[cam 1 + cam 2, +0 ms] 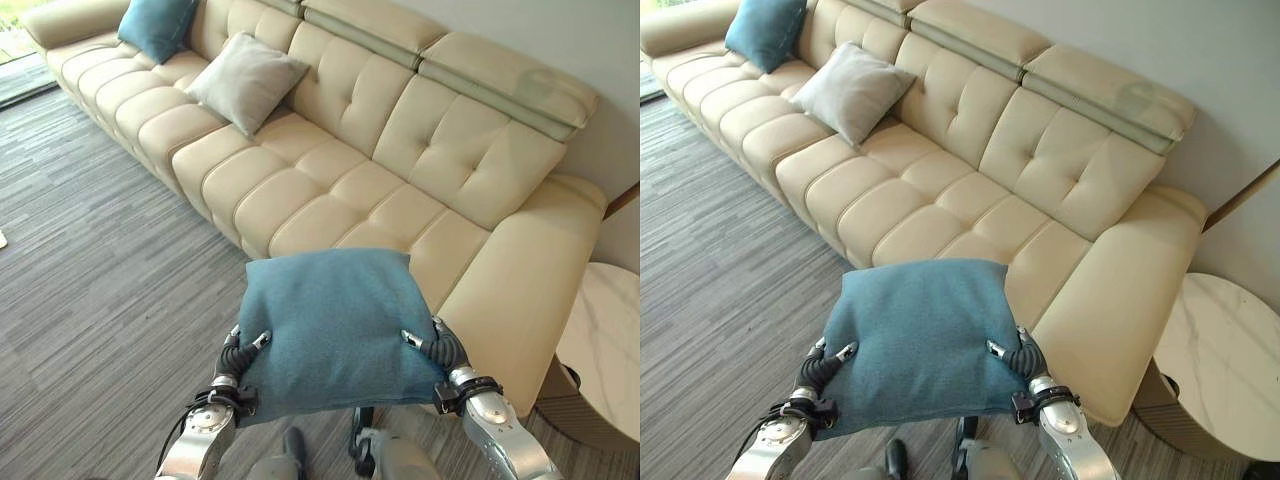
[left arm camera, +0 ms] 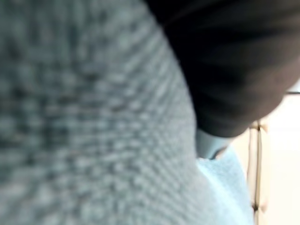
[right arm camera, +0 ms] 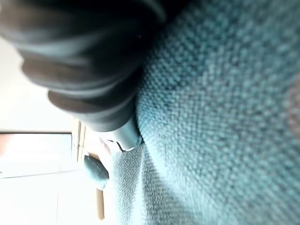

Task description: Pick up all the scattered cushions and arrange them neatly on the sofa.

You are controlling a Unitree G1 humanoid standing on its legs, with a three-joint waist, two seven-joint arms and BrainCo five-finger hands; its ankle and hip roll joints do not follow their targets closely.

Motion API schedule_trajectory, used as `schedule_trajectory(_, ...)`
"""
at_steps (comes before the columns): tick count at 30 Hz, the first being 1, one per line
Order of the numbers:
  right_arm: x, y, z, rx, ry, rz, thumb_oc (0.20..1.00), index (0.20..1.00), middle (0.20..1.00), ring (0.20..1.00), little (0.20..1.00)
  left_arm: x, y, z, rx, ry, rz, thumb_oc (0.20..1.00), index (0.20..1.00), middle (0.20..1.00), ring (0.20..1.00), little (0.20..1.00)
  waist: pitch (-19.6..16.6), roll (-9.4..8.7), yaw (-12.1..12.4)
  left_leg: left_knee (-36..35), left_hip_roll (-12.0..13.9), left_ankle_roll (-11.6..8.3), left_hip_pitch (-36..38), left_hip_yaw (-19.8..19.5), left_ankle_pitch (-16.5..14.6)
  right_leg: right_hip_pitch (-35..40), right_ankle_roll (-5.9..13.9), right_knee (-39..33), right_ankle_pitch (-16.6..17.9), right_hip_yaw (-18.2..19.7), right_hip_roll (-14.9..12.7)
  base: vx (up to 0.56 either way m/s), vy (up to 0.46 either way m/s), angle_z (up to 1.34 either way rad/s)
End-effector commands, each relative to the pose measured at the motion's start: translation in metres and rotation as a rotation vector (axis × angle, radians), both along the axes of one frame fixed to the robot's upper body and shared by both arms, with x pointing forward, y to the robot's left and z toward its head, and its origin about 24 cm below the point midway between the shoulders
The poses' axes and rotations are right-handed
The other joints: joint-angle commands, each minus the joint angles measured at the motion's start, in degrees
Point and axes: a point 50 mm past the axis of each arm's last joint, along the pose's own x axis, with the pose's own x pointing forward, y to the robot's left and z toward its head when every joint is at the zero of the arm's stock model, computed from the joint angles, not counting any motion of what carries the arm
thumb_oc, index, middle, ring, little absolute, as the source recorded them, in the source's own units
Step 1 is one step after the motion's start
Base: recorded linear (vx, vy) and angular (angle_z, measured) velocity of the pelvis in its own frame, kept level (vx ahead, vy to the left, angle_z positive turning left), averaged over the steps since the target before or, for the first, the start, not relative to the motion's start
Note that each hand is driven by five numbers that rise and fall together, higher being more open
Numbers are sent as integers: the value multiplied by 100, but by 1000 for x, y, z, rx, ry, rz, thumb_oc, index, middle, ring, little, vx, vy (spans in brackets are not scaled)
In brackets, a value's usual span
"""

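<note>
You had the blue cushion (image 1: 335, 325) pinched between left hand (image 1: 243, 350) and right hand (image 1: 432, 345); uneven release could have dropped it short of the sofa (image 1: 330, 180) ahead.

A home living room: a long cream sofa (image 1: 330, 170) with cushions (image 1: 245, 80), grey striped carpet (image 1: 90, 280), and a round marble side table (image 1: 605, 340).

Fingers of the left hand (image 1: 240, 350) and the right hand (image 1: 437, 345) pass under the held teal cushion (image 1: 335, 330); only thumbs show on top. Both wrist views render the cushion weave as a close blur. The far teal cushion (image 1: 155, 22) is cut by the top edge. The sofa (image 1: 330, 180) runs past the upper left corner. The marble side table (image 1: 605, 340) is cut at the right edge.
</note>
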Motion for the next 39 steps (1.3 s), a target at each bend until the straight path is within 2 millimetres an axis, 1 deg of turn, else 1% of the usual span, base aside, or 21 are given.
schedule_trajectory(1, 20, 23, 53, 141, -275, 101, 200, 200, 200, 200, 200, 28, -38, 49, -92, -291, -148, 200, 200, 200, 200, 200, -212, -98, -47, 1223, 285, -395, 123, -158, -322, 430, 285, -455, -592, 173, 78, 126, -20, -19)
schedule_trajectory(2, 19, 22, 53, 130, -275, 108, 200, 200, 200, 200, 200, 26, -37, 49, -98, -289, -142, 200, 200, 200, 200, 200, -189, -144, -24, 1228, 418, -354, -74, -186, -285, 502, 256, -457, -667, 251, 34, 94, -7, -28)
schedule_trajectory(6, 19, 21, 51, 127, -265, 102, 200, 200, 200, 200, 200, 24, -35, 47, -98, -279, -130, 200, 200, 200, 200, 200, -205, -217, 30, 870, 504, -249, -273, -418, -416, 586, 265, -444, -787, 457, 8, 157, 34, -41)
schedule_trajectory(7, 18, 20, 51, 124, -267, 101, 200, 200, 200, 200, 200, 23, -34, 47, -102, -274, -114, 200, 200, 200, 200, 200, -188, -193, 61, 469, 615, -286, -477, -681, -111, 645, 271, -442, -865, 614, 43, 100, 51, -46)
schedule_trajectory(8, 18, 20, 50, 124, -267, 101, 200, 200, 200, 200, 200, 23, -34, 46, -103, -274, -113, 200, 200, 200, 200, 200, -189, -192, 59, 440, 616, -293, -460, -681, -98, 647, 267, -438, -873, 613, 45, 198, 97, -60)
schedule_trajectory(10, 18, 17, 49, 113, -263, 88, 200, 200, 200, 200, 200, 21, -33, 45, -97, -266, -103, 200, 200, 200, 200, 200, -93, -79, 158, -375, 849, -404, -793, -1146, 549, 820, 238, -369, -1074, 913, 139, 240, 145, -59)
schedule_trajectory(11, 17, 16, 49, 106, -261, 85, 200, 200, 200, 200, 200, 21, -33, 45, -96, -268, -98, 200, 200, 200, 200, 200, -70, -25, 193, -701, 911, -457, -869, -1362, 651, 895, 252, -334, -1170, 1089, 141, 239, 181, -66)
schedule_trajectory(18, 17, 12, 47, 89, -254, 77, 200, 200, 200, 200, 200, 22, -32, 46, -105, -277, -78, 200, 200, 200, 200, 200, -48, 210, 228, -871, 907, -654, -1045, -1895, 752, 1073, 343, -240, -1347, 1563, 55, 136, 216, -63)
schedule_trajectory(19, 17, 11, 46, 79, -250, 82, 200, 200, 200, 200, 200, 22, -34, 44, -111, -272, -92, 200, 200, 200, 200, 200, -97, 311, 184, -892, 889, -655, -965, -1768, 766, 1113, 409, -264, -1339, 1595, -24, 196, 450, -40)
schedule_trajectory(21, 17, 13, 47, 78, -255, 83, 200, 200, 200, 200, 200, 22, -36, 43, -116, -268, -93, 200, 200, 200, 200, 200, -165, 379, 158, -863, 842, -607, -828, -1698, 801, 1052, 525, -225, -1231, 1711, -189, 165, 445, -39)
schedule_trajectory(25, 21, 21, 46, 68, -253, 112, 200, 200, 200, 200, 200, 26, -33, 48, -91, -286, -104, 200, 200, 200, 200, 200, -255, 264, 149, -593, 586, -341, -724, -1340, 532, 826, 741, -183, -980, 2001, -520, 94, 309, -51)
schedule_trajectory(28, 24, 27, 46, 64, -256, 115, 200, 200, 200, 200, 200, 31, -30, 52, -69, -299, -107, 200, 200, 200, 200, 200, -284, 178, 195, -443, 437, -122, -624, -1038, 312, 562, 862, 98, -853, 2090, -648, 55, 255, -74)
schedule_trajectory(29, 24, 30, 46, 65, -254, 127, 200, 200, 200, 200, 200, 33, -28, 54, -58, -303, -108, 200, 200, 200, 200, 200, -208, 197, 199, -414, 452, -17, -504, -775, 212, 259, 890, 648, -808, 1946, -637, 25, 270, -92)
schedule_trajectory(30, 23, 32, 46, 75, -256, 128, 200, 200, 200, 200, 200, 34, -27, 56, -55, -311, -106, 200, 200, 200, 200, 200, -184, 221, 215, -418, 481, -4, -437, -635, 170, 93, 892, 921, -826, 1683, -658, 10, 209, -117)
schedule_trajectory(31, 23, 32, 46, 75, -256, 128, 200, 200, 200, 200, 200, 34, -27, 56, -55, -312, -106, 200, 200, 200, 200, 200, -184, 218, 223, -419, 480, -4, -435, -626, 167, 75, 892, 951, -842, 1695, -660, 31, 140, -121)
schedule_trajectory(32, 21, 35, 43, 81, -240, 132, 200, 200, 200, 200, 200, 34, -27, 56, -51, -308, -108, 200, 200, 200, 200, 200, -143, 221, 216, -491, 443, 24, -211, -379, 71, -119, 884, 1001, -745, 1055, -761, 26, 70, -107)
schedule_trajectory(33, 21, 35, 43, 81, -239, 133, 200, 200, 200, 200, 200, 34, -27, 56, -51, -308, -108, 200, 200, 200, 200, 200, -134, 225, 211, -504, 445, 24, -192, -384, 74, -98, 885, 991, -743, 1046, -759, 44, 80, -72)
schedule_trajectory(35, 21, 36, 42, 86, -233, 137, 200, 200, 200, 200, 200, 32, -26, 56, -56, -307, -103, 200, 200, 200, 200, 200, -95, 230, 247, -513, 411, 10, -66, -158, -8, -213, 803, 533, -558, 350, -833, 100, -16, -64)
schedule_trajectory(36, 22, 37, 43, 97, -234, 133, 200, 200, 200, 200, 200, 30, -25, 53, -62, -296, -99, 200, 200, 200, 200, 200, -76, 269, 237, -498, 457, -36, 137, -44, -199, -231, 829, 136, -527, -100, -722, 129, -52, -103)
schedule_trajectory(38, 20, 34, 44, 97, -244, 122, 200, 200, 200, 200, 200, 30, -27, 50, -65, -289, -100, 200, 200, 200, 200, 200, -13, 217, 134, -395, 411, -24, 152, -64, -228, -324, 800, 33, -427, 305, -572, 113, -63, -53)
schedule_trajectory(39, 20, 34, 44, 97, -244, 122, 200, 200, 200, 200, 200, 30, -27, 50, -65, -289, -100, 200, 200, 200, 200, 200, -11, 218, 140, -390, 413, -24, 154, -58, -233, -321, 799, 30, -425, 310, -569, 151, -117, 22)
